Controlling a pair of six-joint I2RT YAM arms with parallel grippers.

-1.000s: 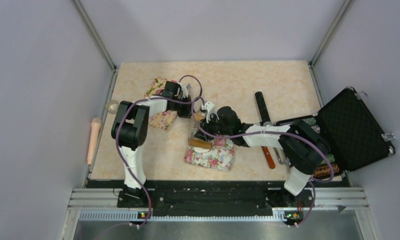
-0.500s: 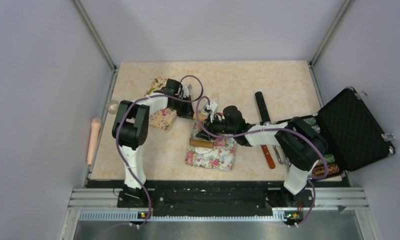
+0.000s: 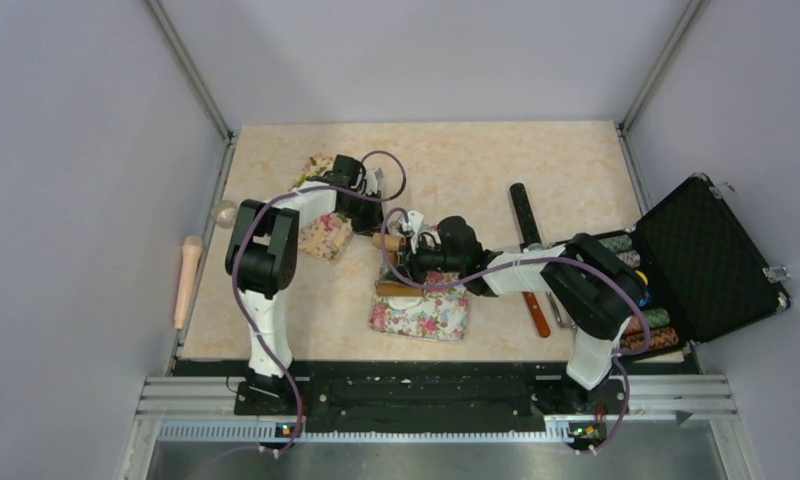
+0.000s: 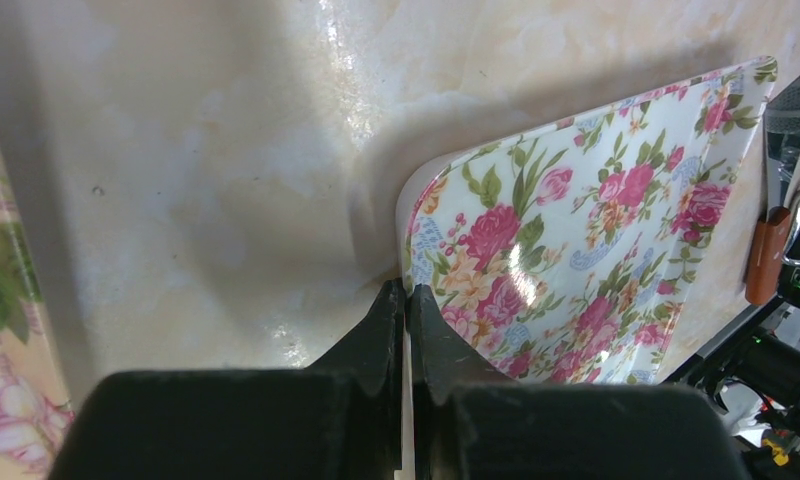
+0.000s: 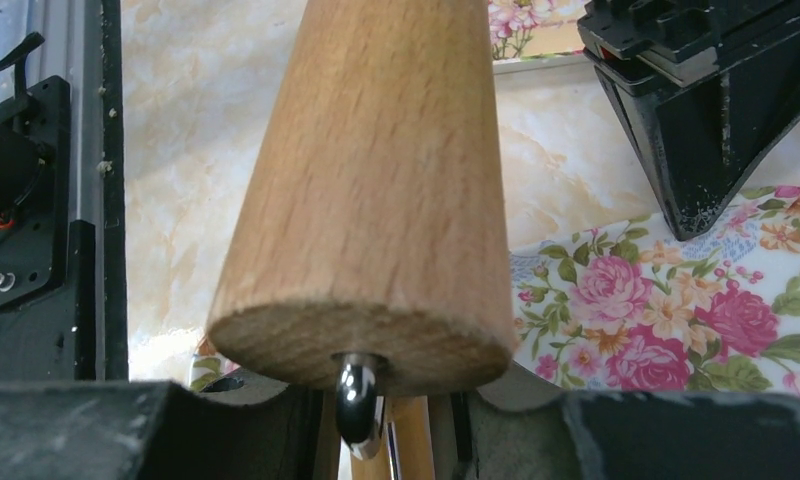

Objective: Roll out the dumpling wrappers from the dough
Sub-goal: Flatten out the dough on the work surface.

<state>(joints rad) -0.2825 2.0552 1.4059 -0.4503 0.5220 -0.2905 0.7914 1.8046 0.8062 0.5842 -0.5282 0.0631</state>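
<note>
While the right gripper clamps the pin by its handle above the floral board, the left gripper sits clenched and empty, tips at that board's corner on the table. Wrapper: not discernible; pin and right arm cover the board's centre.

Beige table holds floral tray, black case, black bar.
</note>
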